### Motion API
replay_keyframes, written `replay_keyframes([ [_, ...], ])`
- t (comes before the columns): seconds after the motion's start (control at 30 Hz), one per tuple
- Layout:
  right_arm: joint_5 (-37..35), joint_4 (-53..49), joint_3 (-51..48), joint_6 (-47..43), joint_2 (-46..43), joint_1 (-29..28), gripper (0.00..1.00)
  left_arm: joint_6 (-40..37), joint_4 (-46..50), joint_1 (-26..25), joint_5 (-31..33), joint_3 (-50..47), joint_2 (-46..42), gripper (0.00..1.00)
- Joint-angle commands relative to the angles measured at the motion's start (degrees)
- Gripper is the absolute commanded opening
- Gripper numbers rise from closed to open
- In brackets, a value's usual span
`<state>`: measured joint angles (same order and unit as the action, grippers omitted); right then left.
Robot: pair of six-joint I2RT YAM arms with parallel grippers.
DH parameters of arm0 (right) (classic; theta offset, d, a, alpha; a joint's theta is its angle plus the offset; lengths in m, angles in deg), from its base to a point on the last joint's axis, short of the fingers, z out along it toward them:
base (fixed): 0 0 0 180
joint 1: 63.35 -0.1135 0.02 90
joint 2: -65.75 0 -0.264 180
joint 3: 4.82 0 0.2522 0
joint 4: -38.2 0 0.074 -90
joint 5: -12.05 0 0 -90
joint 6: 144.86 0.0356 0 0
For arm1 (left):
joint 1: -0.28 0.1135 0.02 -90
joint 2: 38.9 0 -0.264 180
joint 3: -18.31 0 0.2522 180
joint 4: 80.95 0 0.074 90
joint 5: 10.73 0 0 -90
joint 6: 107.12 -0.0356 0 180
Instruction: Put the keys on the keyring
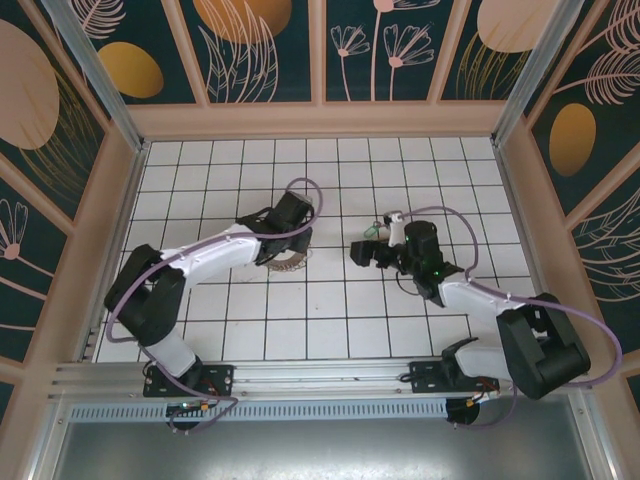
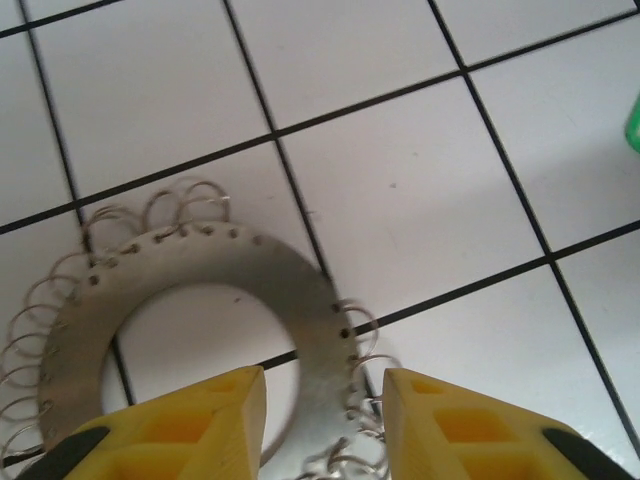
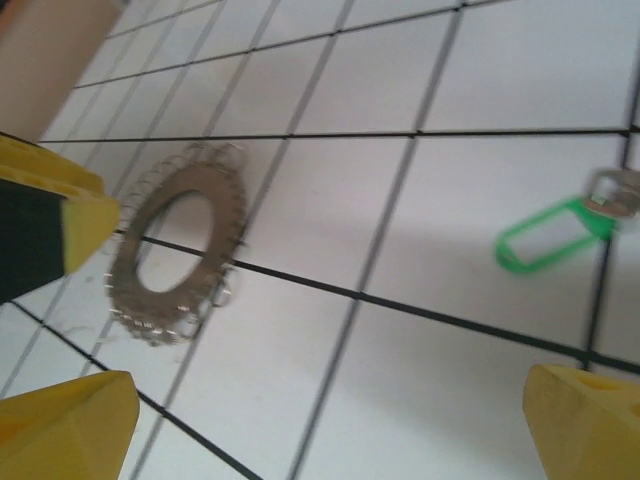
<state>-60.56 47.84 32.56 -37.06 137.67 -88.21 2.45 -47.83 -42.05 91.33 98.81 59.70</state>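
**Left wrist view:** the keyring point(image 2: 200, 262), flat on the white tiled floor point(image 2: 420, 190), is well below the left gripper point(image 2: 325, 415). It is not clamped.

**Right wrist view:** the keys point(image 3: 548, 238), green-tagged, are seen lying right of the ring and apart from it, beyond the widely parted jaws of the right gripper point(image 3: 330, 385).

**Top view:** teal leaf-patterned walls point(image 1: 270, 60) are shown enclosing the floor.
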Motion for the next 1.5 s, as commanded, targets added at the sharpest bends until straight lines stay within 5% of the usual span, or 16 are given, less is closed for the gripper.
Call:
replay_keyframes([
  [0.0,-3.34,6.15,-2.3,1.18,-1.81,1.15,0.99,-1.25,9.0,-2.81,4.72,6.04,5.14,0.36],
  [0.77,-7.28,4.01,-4.24,2.5,-8.84,2.83,0.99,-0.87,18.46,-4.91,10.69,19.25,21.63,0.31],
  [1.47,-7.63,4.72,-5.15,3.04,-10.84,3.78,0.99,-0.5,21.86,-5.88,16.21,20.75,25.21,0.15],
])
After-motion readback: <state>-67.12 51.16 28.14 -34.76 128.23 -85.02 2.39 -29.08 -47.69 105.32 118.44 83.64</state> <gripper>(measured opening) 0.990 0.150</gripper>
